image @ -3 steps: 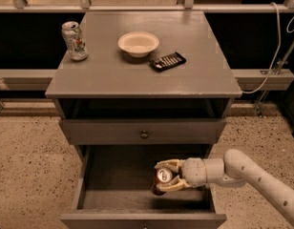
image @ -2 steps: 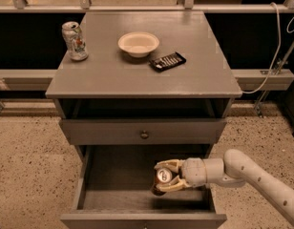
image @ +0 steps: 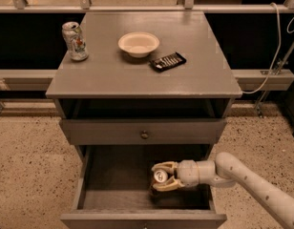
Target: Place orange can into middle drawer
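The middle drawer (image: 113, 178) is pulled out at the bottom of the grey cabinet, a wide grey box with thin side walls. My gripper (image: 162, 176) reaches in from the right and is inside the drawer, right of its middle. It is shut on the orange can (image: 160, 176), one finger above it and one below. The can's silver top faces the camera and its body is mostly hidden by the fingers. The can is low over the drawer bottom; I cannot tell whether it touches.
A closed drawer front with a small round knob (image: 144, 134) sits above the open drawer. On the cabinet top (image: 194, 75) stand a pale silver-white can (image: 75, 41), a cream bowl (image: 138, 44) and a black remote (image: 168, 61). Speckled floor lies on both sides.
The gripper with the can has shifted very slightly left inside the drawer. Nothing else has moved.
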### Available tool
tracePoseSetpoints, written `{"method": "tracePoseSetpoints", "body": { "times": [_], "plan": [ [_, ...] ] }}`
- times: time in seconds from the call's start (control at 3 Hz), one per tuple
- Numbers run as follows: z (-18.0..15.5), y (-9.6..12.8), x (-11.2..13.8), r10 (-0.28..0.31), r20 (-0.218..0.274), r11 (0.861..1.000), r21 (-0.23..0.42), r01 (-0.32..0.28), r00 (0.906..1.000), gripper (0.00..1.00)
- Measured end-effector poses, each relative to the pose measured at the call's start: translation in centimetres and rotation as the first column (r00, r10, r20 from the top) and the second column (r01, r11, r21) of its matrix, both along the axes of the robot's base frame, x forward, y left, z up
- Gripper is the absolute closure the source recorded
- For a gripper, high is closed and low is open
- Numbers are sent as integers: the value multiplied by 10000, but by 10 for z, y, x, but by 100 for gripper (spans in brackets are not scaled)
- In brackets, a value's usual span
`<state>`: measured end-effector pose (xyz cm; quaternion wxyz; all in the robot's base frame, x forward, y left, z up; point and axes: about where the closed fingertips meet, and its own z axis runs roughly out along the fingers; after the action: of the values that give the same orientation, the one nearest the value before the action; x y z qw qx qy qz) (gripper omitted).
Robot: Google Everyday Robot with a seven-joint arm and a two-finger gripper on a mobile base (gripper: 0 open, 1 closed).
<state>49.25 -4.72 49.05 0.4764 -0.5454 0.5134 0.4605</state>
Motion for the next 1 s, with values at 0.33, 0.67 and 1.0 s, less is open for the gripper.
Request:
{"method": "tracePoseSetpoints", "body": {
  "times": [0.33, 0.67, 1.0],
  "plan": [
    [-4, 0, 2, -31, -34, 10000, 29, 31, 10000, 100],
    [-7, 3, 5, 47, -1, 9997, -237, -47, 10000, 100],
    [-11, -2, 2, -177, -165, 9969, -775, 163, 9997, 100]
  ]
}}
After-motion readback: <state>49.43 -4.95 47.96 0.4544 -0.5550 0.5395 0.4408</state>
